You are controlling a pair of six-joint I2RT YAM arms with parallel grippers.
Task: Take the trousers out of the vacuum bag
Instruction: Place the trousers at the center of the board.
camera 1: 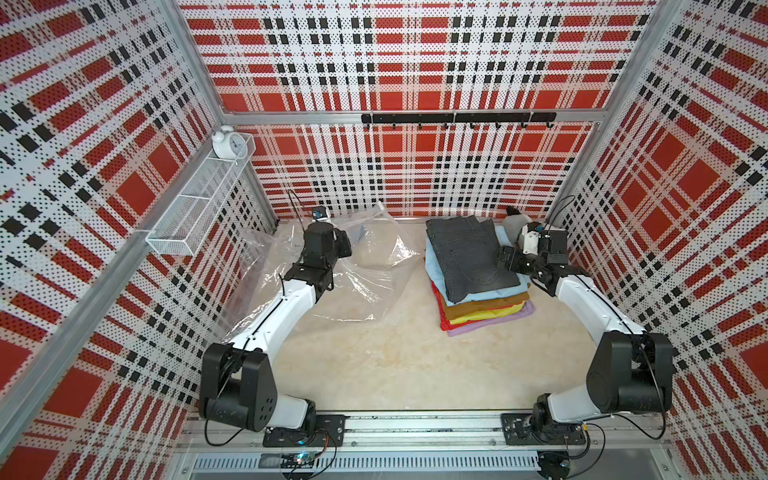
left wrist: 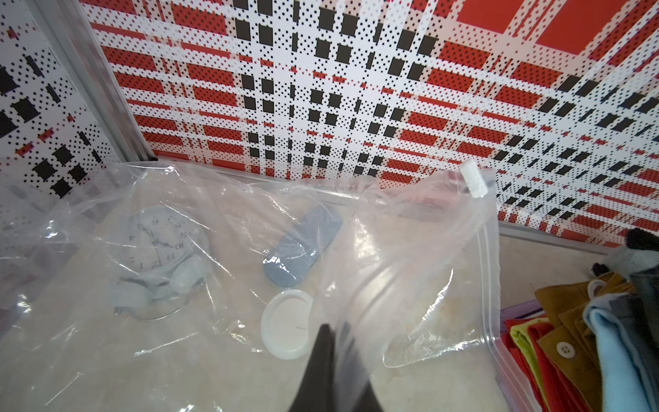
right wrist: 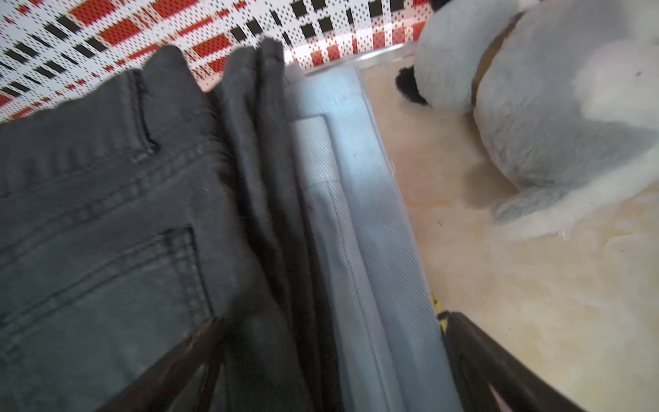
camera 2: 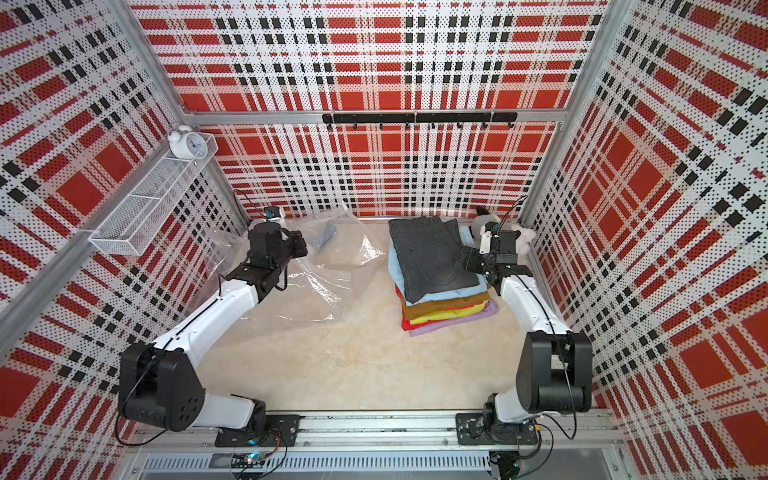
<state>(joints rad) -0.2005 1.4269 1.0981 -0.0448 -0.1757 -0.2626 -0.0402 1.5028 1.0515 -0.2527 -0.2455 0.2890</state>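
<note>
The trousers (camera 1: 478,270) are all out of the vacuum bag (camera 1: 365,291). They sit as one folded stack on the worktop (camera 1: 395,365), towards the far right, with dark grey denim on top, then light blue, mustard brown, yellow-green, red, and lilac at the bottom. The bag lies crumpled and slack just beside the stack, on its left. Its round white valve cap (left wrist: 287,323) faces up. A flat blue-grey piece (left wrist: 303,246) shows through the plastic, though I cannot tell whether it is inside the bag or under it. On the left wall hangs a white wire basket (camera 1: 199,203), with a white alarm clock (camera 1: 228,143) standing at its far end. The left arm (camera 1: 286,303) reaches over the bag. Its jaws are together, their dark fingers (left wrist: 321,367) pinching a fold of the clear film, so that the zip edge with its white slider clip (left wrist: 474,178) stands raised. The right arm (camera 1: 590,307) is at the right-hand edge of the stack, its jaws spread wide and gripping nothing. One finger (right wrist: 171,371) is over the denim and the other is out past the light blue edge. I cannot tell whether either touches the cloth. A grey-white plush toy (right wrist: 535,107) lies in the far right corner, near the stack.
</note>
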